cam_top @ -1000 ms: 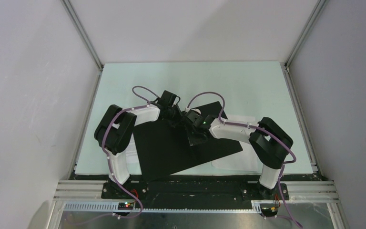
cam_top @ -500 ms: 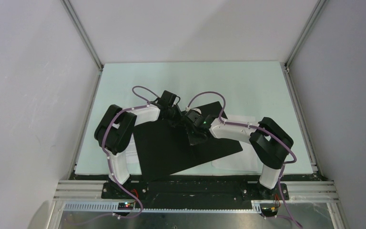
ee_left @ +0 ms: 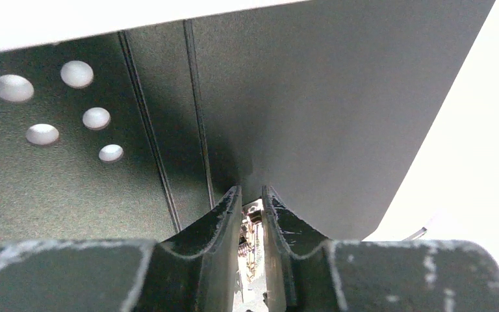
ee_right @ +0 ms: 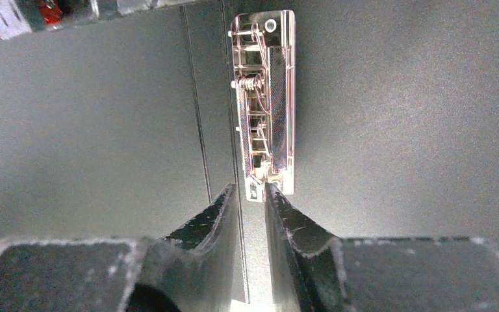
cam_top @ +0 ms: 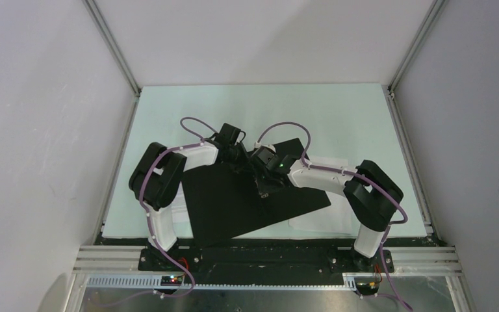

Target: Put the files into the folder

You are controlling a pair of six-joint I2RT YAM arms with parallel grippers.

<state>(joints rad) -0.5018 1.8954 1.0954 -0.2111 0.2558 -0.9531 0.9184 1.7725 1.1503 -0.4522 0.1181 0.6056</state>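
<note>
Mid-tabletop (cam_top: 312,110), the open flat black folder (cam_top: 234,208) lies with loose white printed paper sheets (cam_top: 318,224) peeking from under its near edges. My left pincer (ee_left: 251,193) is partly open by the end of its metal spring clip (ee_right: 263,97); the right pincer (ee_right: 251,188) straddles the clip's end, and I cannot tell if it grips. Next, I'd judge, lever that clip open

- A pale mint-green table top (cam_top: 338,110) forms the floor of the enclosure.
- Plain white walls close it in: back wall (cam_top: 266,39), left wall (cam_top: 39,130), right wall (cam_top: 468,130).
- Aluminium posts (cam_top: 112,47) rise at both back corners.
- A silver slotted frame (cam_top: 104,257) borders the near edge, with a brushed metal sheet (cam_top: 266,296) beyond it.
- The light is soft and even, and the right wall is greyer.
</note>
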